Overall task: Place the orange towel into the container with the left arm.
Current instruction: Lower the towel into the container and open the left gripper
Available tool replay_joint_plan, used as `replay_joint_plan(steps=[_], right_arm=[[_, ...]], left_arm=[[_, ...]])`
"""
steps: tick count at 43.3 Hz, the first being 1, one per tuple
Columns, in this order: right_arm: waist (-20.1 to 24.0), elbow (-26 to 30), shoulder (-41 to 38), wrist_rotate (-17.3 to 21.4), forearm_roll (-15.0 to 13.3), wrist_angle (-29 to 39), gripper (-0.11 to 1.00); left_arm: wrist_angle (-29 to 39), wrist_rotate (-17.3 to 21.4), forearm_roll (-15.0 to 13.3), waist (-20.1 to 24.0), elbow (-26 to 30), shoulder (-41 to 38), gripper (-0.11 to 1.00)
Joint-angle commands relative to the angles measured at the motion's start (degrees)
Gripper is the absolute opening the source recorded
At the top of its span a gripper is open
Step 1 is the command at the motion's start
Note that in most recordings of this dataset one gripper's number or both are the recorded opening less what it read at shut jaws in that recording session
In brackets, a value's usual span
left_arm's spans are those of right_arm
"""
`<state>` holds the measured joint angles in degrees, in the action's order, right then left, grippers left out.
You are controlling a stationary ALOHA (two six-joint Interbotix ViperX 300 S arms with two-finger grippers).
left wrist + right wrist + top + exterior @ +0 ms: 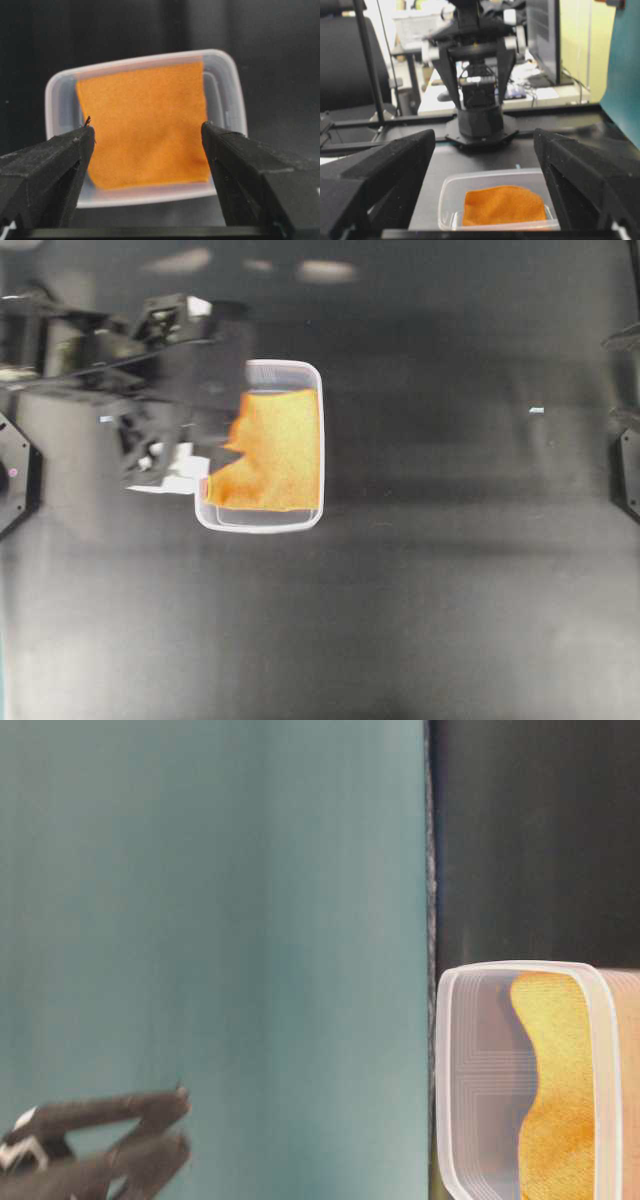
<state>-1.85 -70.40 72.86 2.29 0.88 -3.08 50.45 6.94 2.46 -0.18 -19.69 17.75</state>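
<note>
So the orange towel (142,125) is lying flat inside the container (60,85), nothing touching it. My left gripper (147,132) is spread wide and holding nothing, hanging just short of the tub. My right gripper (485,145) is wide open and empty too.

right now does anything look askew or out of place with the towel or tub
Nothing serious. The towel lies inside the tub, slightly skewed, its left edge rumpled in the overhead view. The left gripper is open and empty, nothing spilled.
</note>
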Motion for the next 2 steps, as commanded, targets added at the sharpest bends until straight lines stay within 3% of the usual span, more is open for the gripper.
replay_joint_plan(steps=[1, 2], right_arm=[[0.18, 0.35, -0.88, 0.09, 0.18, 0.35, 0.77], [0.18, 0.35, -0.79, 0.09, 0.18, 0.44, 0.77]], left_arm=[[-1.32, -0.35, 0.18, -0.09, -1.67, 3.87, 0.83], [-1.76, -0.35, 0.18, -0.09, -2.29, 4.39, 0.83]])
